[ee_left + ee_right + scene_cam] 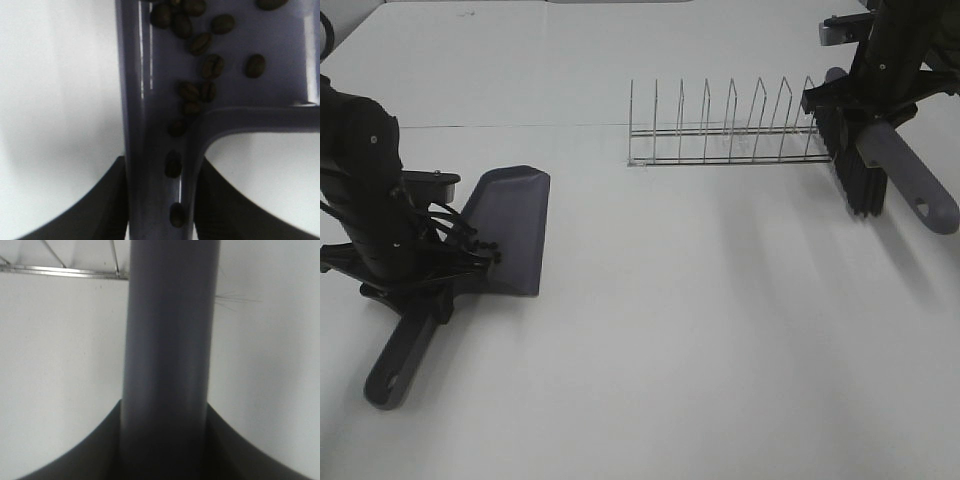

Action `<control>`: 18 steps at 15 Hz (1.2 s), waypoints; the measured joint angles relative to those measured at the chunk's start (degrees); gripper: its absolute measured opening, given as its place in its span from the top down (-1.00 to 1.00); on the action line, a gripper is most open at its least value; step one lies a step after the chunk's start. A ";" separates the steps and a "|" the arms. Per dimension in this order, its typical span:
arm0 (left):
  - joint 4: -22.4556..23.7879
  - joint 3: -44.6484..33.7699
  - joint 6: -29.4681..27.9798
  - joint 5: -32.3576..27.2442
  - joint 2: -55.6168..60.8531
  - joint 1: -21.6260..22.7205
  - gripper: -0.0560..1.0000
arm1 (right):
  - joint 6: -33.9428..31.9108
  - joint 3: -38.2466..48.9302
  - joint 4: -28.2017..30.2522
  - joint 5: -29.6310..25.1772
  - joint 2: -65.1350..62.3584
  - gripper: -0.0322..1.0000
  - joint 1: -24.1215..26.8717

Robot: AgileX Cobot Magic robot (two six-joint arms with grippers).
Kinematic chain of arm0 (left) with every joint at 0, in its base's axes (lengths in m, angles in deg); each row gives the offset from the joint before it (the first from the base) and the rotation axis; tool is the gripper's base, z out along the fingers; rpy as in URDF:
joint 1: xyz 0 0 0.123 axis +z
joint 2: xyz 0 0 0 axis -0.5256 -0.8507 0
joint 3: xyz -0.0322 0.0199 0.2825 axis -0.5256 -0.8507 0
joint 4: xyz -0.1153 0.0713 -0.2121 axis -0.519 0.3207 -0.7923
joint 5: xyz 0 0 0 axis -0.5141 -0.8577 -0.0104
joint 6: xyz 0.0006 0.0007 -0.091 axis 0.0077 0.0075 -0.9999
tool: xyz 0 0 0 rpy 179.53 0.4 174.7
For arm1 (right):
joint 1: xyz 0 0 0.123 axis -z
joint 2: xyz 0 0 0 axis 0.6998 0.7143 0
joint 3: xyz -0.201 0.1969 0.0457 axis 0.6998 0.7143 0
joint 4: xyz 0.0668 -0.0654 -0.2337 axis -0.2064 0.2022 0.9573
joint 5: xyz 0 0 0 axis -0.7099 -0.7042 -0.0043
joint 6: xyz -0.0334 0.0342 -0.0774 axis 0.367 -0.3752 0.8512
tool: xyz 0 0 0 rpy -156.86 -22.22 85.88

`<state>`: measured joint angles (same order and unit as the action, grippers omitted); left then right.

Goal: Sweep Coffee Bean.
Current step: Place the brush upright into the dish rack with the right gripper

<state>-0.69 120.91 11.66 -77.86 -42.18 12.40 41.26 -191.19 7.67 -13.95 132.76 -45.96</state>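
Note:
A grey dustpan [510, 225] lies on the white table at the left. My left gripper [430, 285] is shut on its handle [157, 180]. Several dark coffee beans [212, 66] lie in the pan's back corner and down the handle channel, seen in the left wrist view. In the high view a few beans [485, 248] show near the pan's back. My right gripper [865, 120] is shut on the grey brush handle [170, 355] at the far right. The black bristles [858, 178] hang down to the table.
A wire dish rack [725, 130] stands on the table at the back middle, just left of the brush; its rail shows in the right wrist view [60, 271]. The white table [700, 340] stretches between the dustpan and the brush.

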 joint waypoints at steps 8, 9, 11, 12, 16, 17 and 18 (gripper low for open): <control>0.00 0.00 0.00 0.00 0.00 0.00 0.29 | 2.35 -18.22 -2.18 -5.67 10.37 0.43 0.74; 0.00 0.00 0.00 0.00 0.00 0.00 0.29 | 2.35 -18.33 -2.18 -5.61 10.49 0.43 0.74; 0.00 0.00 0.00 0.00 0.00 0.00 0.28 | 2.29 -18.33 -2.18 -5.61 10.49 0.43 0.74; 0.00 0.00 0.00 0.00 0.00 0.00 0.28 | 1.78 -18.39 -2.18 -5.61 10.49 0.35 0.74; 0.00 0.00 0.00 0.00 0.00 0.00 0.28 | 0.17 -18.51 -2.29 -5.73 10.49 -0.08 0.74; 0.00 0.00 0.00 0.00 0.00 0.00 0.28 | 0.11 -18.51 -2.29 -6.13 10.49 -0.11 0.74; 0.00 0.00 0.00 0.00 0.00 0.00 0.28 | -0.11 -18.51 -2.29 -6.47 10.49 -0.12 0.74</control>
<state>-0.69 120.91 11.66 -77.86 -42.18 12.40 41.15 -209.70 5.38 -20.42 143.24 -45.21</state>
